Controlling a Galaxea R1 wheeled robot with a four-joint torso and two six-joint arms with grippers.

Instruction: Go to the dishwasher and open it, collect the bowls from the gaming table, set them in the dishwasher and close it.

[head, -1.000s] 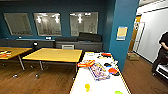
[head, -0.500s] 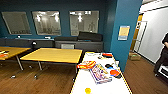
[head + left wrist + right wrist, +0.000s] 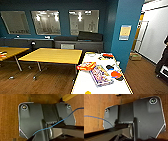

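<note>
The gaming table (image 3: 82, 82) stands at the lower middle of the head view, its white glossy top running away from the camera toward a blue pillar (image 3: 126, 32), with a thin yellow edge along its right side; on it lie a red-orange box (image 3: 86, 66), touching or just overlapping the far corner of a flat, colourfully printed game box (image 3: 100, 75), and to the right of that a red paddle (image 3: 116, 74) with a dark round piece (image 3: 109, 67) near it; farther back sit a red object (image 3: 107, 55) and a small pale dish-like thing (image 3: 90, 53), too blurred to name surely; a small yellow item (image 3: 87, 92) rests at the near end; whether any of these is a bowl cannot be told. Left of it, close beside it, stands a plain wooden desk (image 3: 53, 55) on metal legs, and another desk (image 3: 11, 52) at the far left; behind them runs a dark counter (image 3: 75, 45) under three framed glass panels (image 3: 46, 22) on the blue wall; a yellow notice (image 3: 124, 32) hangs on the pillar; a person's dark figure (image 3: 163, 62) stands at the right edge on the wooden floor (image 3: 50, 80). In both wrist views the robot's dark plate hangs over the brown floor with a blue cable (image 3: 60, 120) crossing it; whether either gripper is wide or narrow cannot be told.
</note>
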